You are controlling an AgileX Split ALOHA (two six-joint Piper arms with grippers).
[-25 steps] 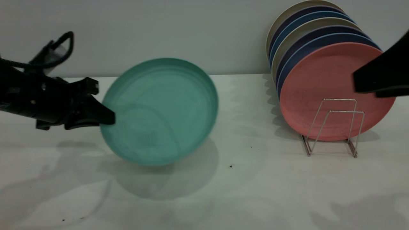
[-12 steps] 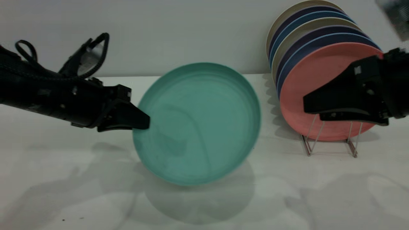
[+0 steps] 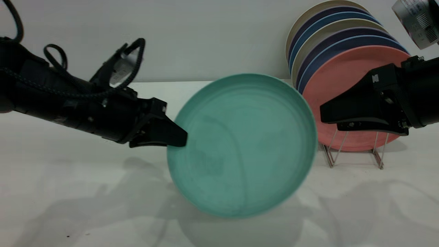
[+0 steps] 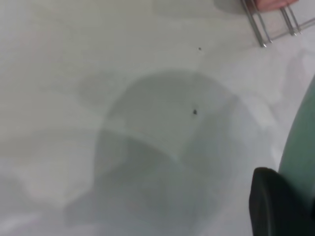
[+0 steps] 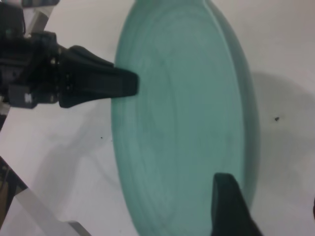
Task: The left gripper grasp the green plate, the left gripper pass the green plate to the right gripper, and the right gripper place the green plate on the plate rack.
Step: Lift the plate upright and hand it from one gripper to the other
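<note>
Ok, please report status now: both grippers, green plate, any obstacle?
Left gripper shut on green plate, airborne. Right gripper beside plate's far rim, not gripping. Nothing between.

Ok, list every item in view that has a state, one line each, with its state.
left gripper: shut on the green plate's rim
green plate: held on edge, above the table
right gripper: beside the plate's far rim, no grip visible
plate rack: front loops free
salmon-pink plate: upright in the rack, frontmost
other plates: upright, stacked behind it

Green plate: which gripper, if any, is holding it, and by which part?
The left gripper holds the green plate by its rim, clear of the table; the right gripper is not yet gripping it.
</note>
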